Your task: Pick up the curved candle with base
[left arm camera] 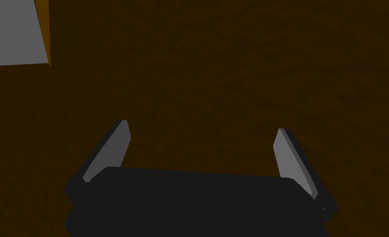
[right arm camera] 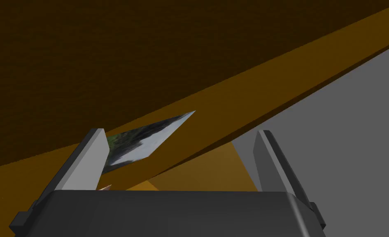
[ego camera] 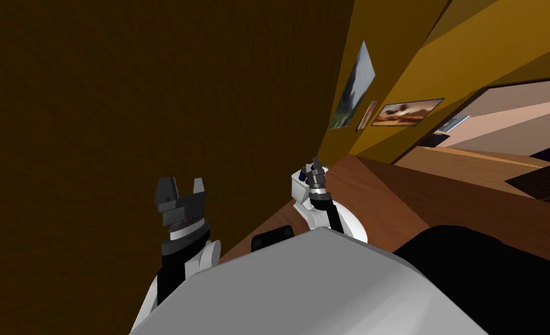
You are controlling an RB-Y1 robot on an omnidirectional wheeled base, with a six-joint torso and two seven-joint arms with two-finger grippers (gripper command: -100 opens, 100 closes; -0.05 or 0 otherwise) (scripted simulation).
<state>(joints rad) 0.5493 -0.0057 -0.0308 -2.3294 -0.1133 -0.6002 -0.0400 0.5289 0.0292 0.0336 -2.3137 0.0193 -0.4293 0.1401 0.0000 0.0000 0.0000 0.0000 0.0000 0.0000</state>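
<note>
Left claw point(ego camera: 182, 186) and right claw point(ego camera: 313, 167) are both spread apart. A large white object point(ego camera: 297, 185) sits on the floor point(ego camera: 384, 203) beside the right; its long axis is unclear.

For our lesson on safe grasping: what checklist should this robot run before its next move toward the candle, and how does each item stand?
1. Left claw open: ok.
2. Right claw open: ok.
3. Both claws empty: ok.
4. Target identified: cannot tell; a white object stands on the brown floor beside the right claw.
5. Right claw aimed at that object: not ok; its camera faces a picture instead.
</note>
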